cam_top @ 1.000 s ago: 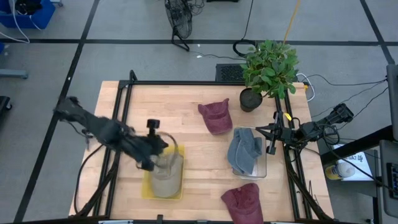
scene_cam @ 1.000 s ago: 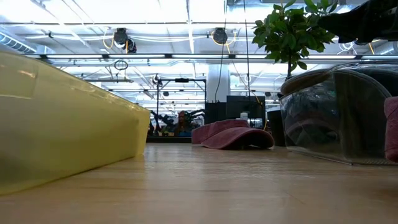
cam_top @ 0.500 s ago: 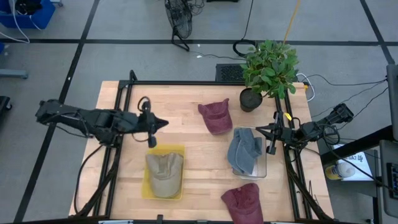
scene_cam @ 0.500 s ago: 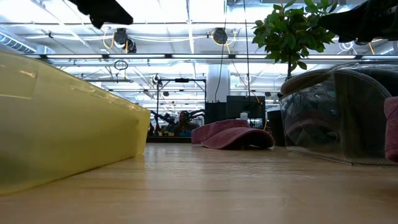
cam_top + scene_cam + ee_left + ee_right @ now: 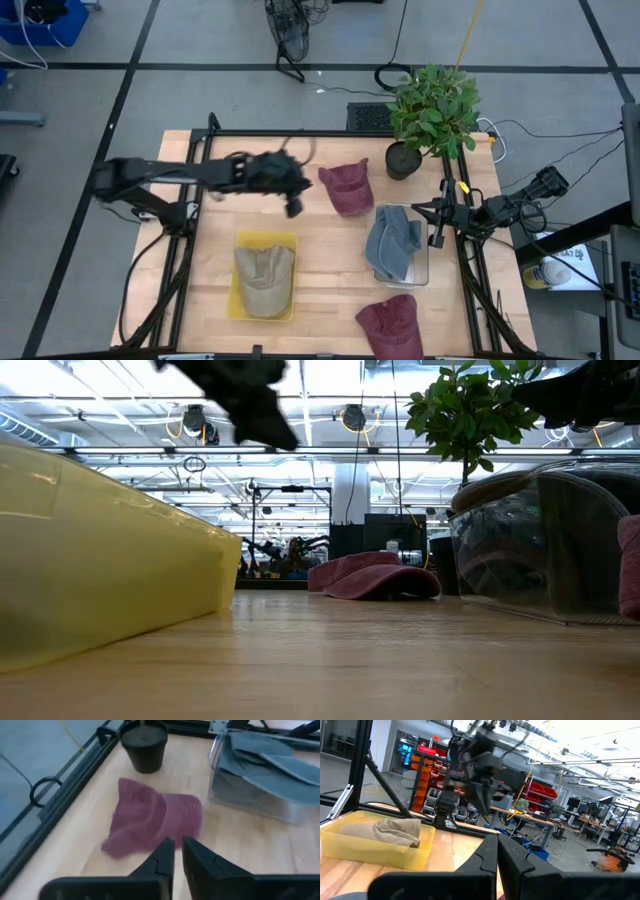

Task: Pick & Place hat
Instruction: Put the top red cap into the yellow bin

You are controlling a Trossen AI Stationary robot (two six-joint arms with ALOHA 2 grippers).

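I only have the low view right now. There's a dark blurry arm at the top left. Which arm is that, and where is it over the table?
Observer: It's the left arm. The left gripper is above the table's far half, close beside the maroon hat.
Operator: Is anything inside the yellow bin?
Observer: Yes, a tan hat lies in the yellow bin.
Operator: And the clear box on my right?
Observer: The clear box holds a grey hat. The right gripper sits at the table's right edge, next to that box.
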